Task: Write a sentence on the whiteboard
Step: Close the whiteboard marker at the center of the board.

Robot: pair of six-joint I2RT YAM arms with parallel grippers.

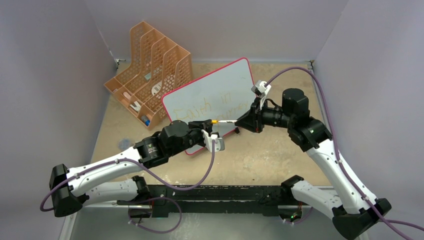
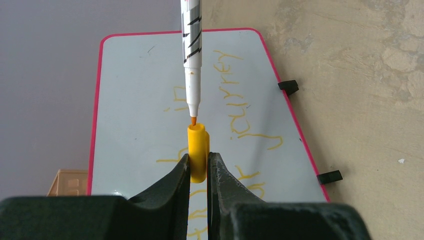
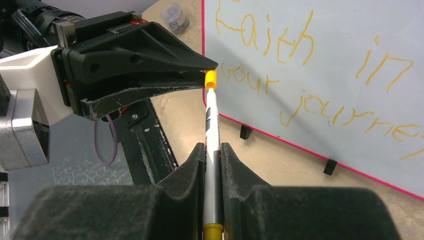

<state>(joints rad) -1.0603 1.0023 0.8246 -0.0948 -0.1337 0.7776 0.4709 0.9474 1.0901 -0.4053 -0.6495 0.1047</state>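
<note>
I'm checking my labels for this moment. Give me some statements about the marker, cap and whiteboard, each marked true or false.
1. The left gripper is shut on the cap. True.
2. The right gripper is shut on the marker. True.
3. The cap is pushed fully onto the marker. False: the orange tip only meets the cap's mouth, and the nib is still bare.
4. The whiteboard is blank. False: a yellow sentence in two lines is on it.
5. In the top view the rack stands right of the whiteboard. False: it stands to the left.
</note>
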